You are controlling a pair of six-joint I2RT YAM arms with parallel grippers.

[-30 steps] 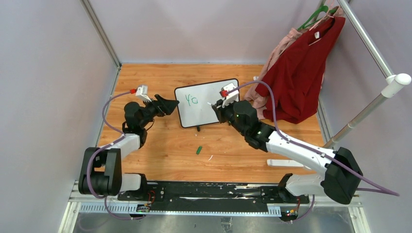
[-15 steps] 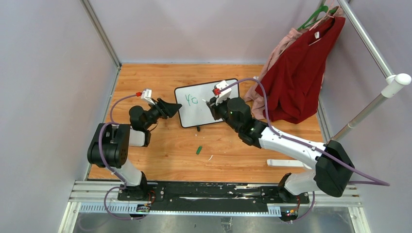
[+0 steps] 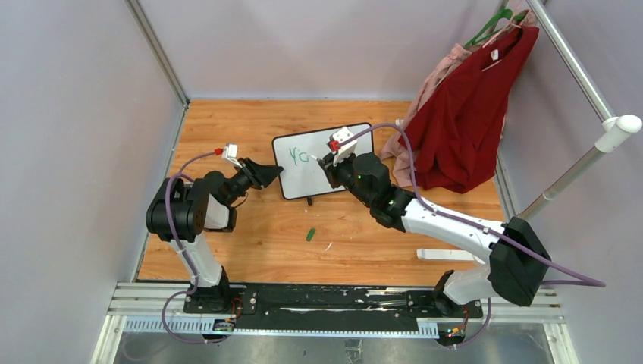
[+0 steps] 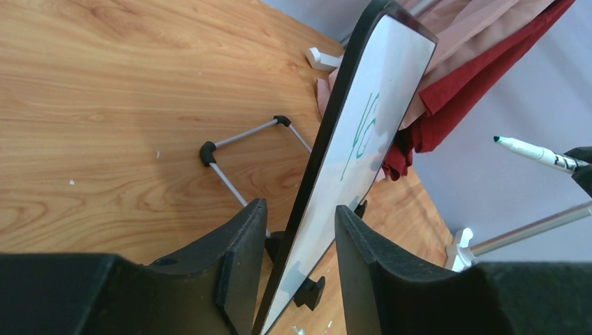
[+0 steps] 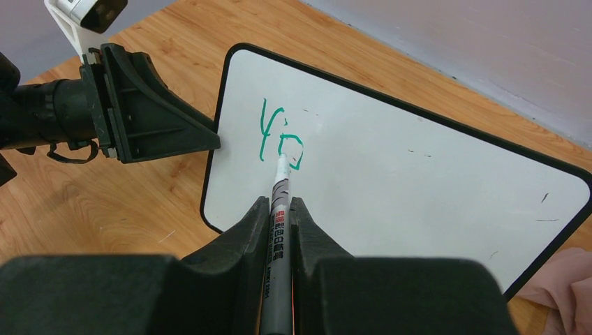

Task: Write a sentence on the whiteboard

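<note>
Wooden desk [image 3: 250, 227] under all. At left, left gripper [image 3: 267, 173] half open, jaws straddling left edge of whiteboard [image 3: 303, 180]. Left wrist view alone shows gap at back finger, no clamp, plus wire stand [image 4: 241, 139] behind board. Board stands tilted mid-desk. On it, sentence [image 5: 280, 136] reads only green "Yo", clearest in right wrist view. Then right gripper [image 5: 279, 206] closed tight on marker [image 5: 282, 174]. Tip seems on "o" there, but left wrist view shows it off board. Far right, red garment [image 3: 470, 114] hanging.
</note>
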